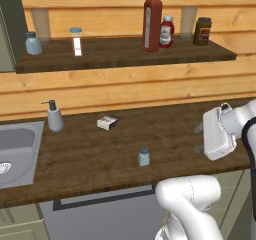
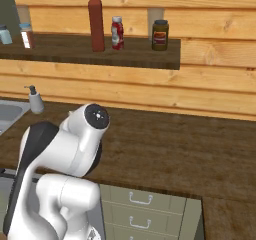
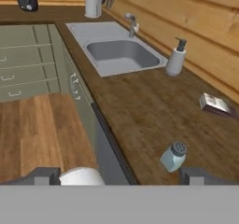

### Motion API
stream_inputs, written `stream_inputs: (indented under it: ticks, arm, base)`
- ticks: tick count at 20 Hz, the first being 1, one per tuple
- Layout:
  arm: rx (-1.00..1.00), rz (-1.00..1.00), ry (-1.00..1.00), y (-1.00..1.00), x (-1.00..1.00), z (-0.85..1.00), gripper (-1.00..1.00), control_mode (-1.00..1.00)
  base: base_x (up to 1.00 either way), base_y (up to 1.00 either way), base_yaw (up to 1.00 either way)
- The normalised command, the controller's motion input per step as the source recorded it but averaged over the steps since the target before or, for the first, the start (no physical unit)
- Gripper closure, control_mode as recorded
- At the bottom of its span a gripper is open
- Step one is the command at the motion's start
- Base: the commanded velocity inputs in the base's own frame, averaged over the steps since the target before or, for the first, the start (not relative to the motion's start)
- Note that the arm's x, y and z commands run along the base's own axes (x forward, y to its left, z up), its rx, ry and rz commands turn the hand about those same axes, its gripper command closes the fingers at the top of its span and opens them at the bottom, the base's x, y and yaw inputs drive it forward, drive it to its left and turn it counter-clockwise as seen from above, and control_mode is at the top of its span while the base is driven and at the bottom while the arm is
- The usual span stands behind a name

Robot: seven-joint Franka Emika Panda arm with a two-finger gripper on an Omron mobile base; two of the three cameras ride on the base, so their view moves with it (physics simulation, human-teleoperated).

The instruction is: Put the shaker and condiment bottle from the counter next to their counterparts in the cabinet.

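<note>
The shaker (image 1: 144, 156), small and pale blue-grey with a dark cap, stands on the counter (image 1: 165, 134) near its front edge. In the hand view the shaker (image 3: 173, 156) is low on the right, just above the right fingertip (image 3: 193, 175). My gripper (image 3: 119, 176) is open and empty, and hovers over the counter's right part, pointing left toward the shaker, some way from it (image 1: 199, 139). The condiment bottle (image 1: 152, 21), tall and red with a green cap, stands on the cabinet shelf (image 1: 125, 59) beside the short red bottle (image 1: 167, 32). The twin shaker (image 1: 33, 44) is at the shelf's far left.
On the shelf are also a clear jar with a white label (image 1: 76, 41) and a dark jar (image 1: 202, 31). A white pump dispenser (image 1: 54, 116) and a small box (image 1: 108, 122) stand on the counter. The sink (image 1: 15, 149) lies at the left.
</note>
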Motion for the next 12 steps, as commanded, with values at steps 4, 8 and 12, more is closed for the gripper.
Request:
stream_inputs:
  ticks: [4, 8, 12]
  arm:
    - [-0.03, 0.02, -0.06, 0.0, 0.34, -0.49, -1.0, -1.0]
    - [0.0, 0.01, -0.09, 0.03, 0.05, -0.19, -1.0, -1.0]
    - [-0.02, 0.01, -0.07, 0.03, 0.18, -0.41, -1.0, -1.0]
  base:
    - [0.0, 0.0, 0.0]
    - [0.0, 0.0, 0.0]
    - [0.0, 0.0, 0.0]
